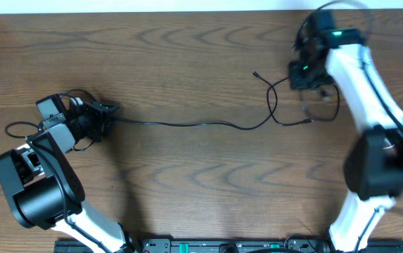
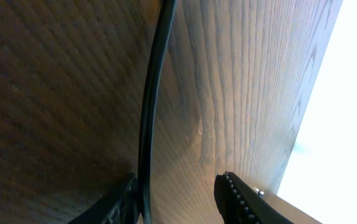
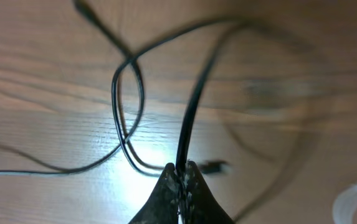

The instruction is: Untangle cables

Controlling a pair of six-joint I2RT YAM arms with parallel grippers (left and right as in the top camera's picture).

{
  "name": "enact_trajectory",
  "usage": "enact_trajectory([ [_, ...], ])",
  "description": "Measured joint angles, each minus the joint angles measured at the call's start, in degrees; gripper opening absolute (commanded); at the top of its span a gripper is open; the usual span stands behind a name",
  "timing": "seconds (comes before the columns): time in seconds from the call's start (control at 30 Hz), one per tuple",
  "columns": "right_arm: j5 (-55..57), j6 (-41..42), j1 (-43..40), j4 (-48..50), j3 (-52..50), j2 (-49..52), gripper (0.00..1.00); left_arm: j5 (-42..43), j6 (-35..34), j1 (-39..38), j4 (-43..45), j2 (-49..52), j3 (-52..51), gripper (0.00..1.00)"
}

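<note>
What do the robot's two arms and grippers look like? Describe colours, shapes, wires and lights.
Both the left arm and right arm have white links between bulky black joint housings, with thin black wires looping alongside. The right arm carries small green lights near its wrist. The left gripper and right gripper have black fingers; one left finger shows a ridged pad edge.

The cable [image 1: 187,124] lies across the table [image 1: 187,197], looped at right.

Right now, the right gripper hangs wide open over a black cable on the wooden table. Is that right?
Not quite. The right gripper is shut, pinching the black cable over the wooden table; the right wrist view shows it.
</note>
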Motion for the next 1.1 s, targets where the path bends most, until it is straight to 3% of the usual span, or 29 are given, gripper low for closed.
enact_trajectory([
  [0.27, 10.10, 3.37, -5.44, 0.94, 0.46, -21.27, 0.01, -0.04, 0.00, 0.00, 0.00, 0.00, 0.00, 0.43],
  [0.47, 16.90, 11.56, -14.60, 1.25, 0.55, -29.40, 0.01, -0.07, 0.00, 0.00, 0.00, 0.00, 0.00, 0.43],
  [0.7, 19.87, 19.08, -22.86, 1.09, 0.50, -31.36, 0.01, -0.04, 0.00, 0.00, 0.00, 0.00, 0.00, 0.43],
  [1.1, 19.93, 21.81, -23.52, 0.92, -4.26, -26.03, 0.01, -0.07, 0.00, 0.00, 0.00, 0.00, 0.00, 0.43],
])
